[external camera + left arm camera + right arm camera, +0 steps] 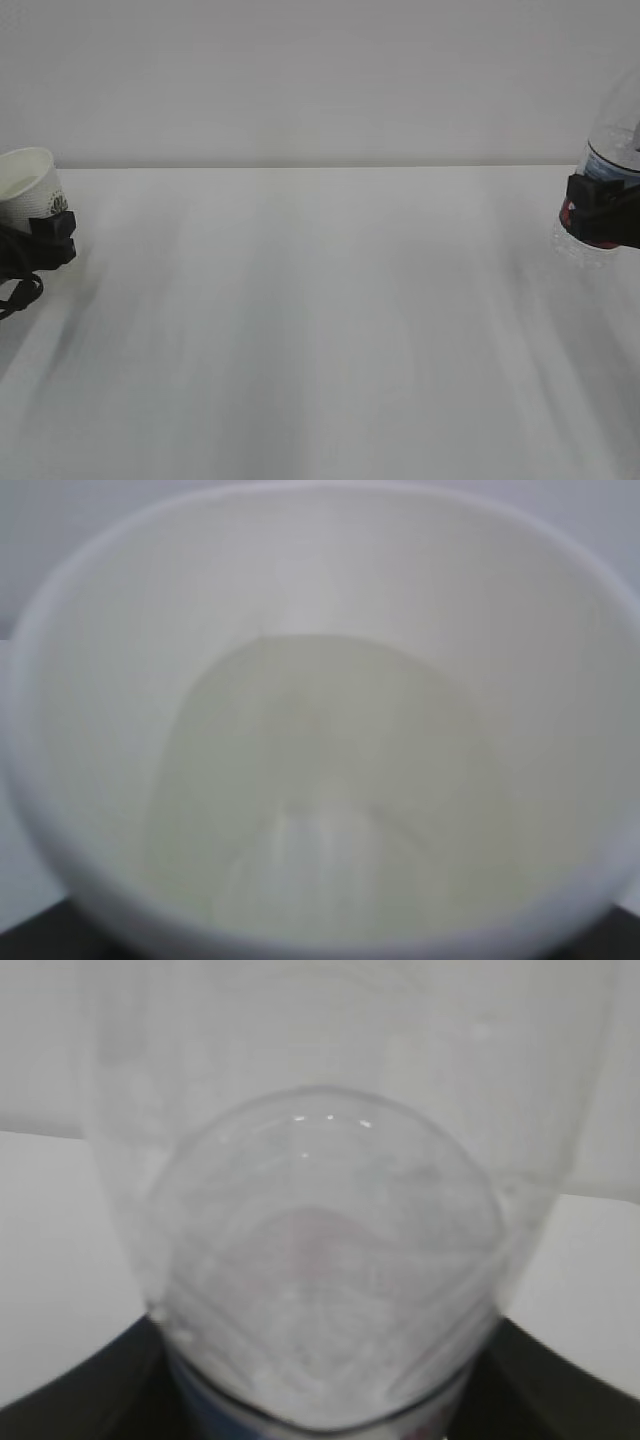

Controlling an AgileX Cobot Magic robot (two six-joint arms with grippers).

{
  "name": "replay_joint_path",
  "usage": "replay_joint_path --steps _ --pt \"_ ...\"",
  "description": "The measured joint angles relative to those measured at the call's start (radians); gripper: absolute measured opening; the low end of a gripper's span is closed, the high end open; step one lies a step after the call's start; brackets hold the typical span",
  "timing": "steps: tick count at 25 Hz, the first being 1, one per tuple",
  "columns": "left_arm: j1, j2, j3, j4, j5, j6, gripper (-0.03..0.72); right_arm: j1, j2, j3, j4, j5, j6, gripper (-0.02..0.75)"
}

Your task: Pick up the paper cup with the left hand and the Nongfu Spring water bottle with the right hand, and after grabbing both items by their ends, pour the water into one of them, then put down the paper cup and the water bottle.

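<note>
A white table (320, 330) stands before a plain pale wall (320, 80), and the middle of the table is bare.

At the far left edge of the exterior view is the cup (30, 190). It is white, it leans a little so that the open mouth points up and to the left, and a dark mark shows on its side. The left hand (45, 240) is black and holds the cup at its lower part; the jaws stand rather wide, closed around the cup body. A black cable (20, 292) hangs in a loop under the hand. If the cup base touches the table, I cannot tell, because the hand covers it.

The left wrist view looks straight into the cup (320, 730). The thick white rim fills almost the whole picture. Inside, a rounded, slightly greenish area lies low in the cup; it may be water or only the bottom, the picture is too blurred to decide.

At the far right edge of the exterior view is the bottle (610, 150), clear plastic, cut by the picture border. Its red label shows just beside the black right hand (600, 212), which grips the bottle around the label, jaws wide apart and closed on the body. The ribbed clear end (578, 248) shows below the hand, near the table.

In the right wrist view the bottle (330, 1260) stands very near the camera, with a round clear dome shape and small light spots on it. Dark parts of the hand show at both lower corners.
</note>
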Motion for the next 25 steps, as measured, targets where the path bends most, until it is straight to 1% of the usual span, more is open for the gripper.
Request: replay_joint_path --steps 20,25 --pt "0.007 0.125 -0.100 -0.025 -0.047 0.009 0.489 0.000 0.000 0.000 0.000 0.002 -0.002 0.467" --pt "0.007 0.156 -0.107 -0.026 -0.064 0.009 0.489 0.000 0.000 0.000 0.000 0.015 -0.002 0.467"
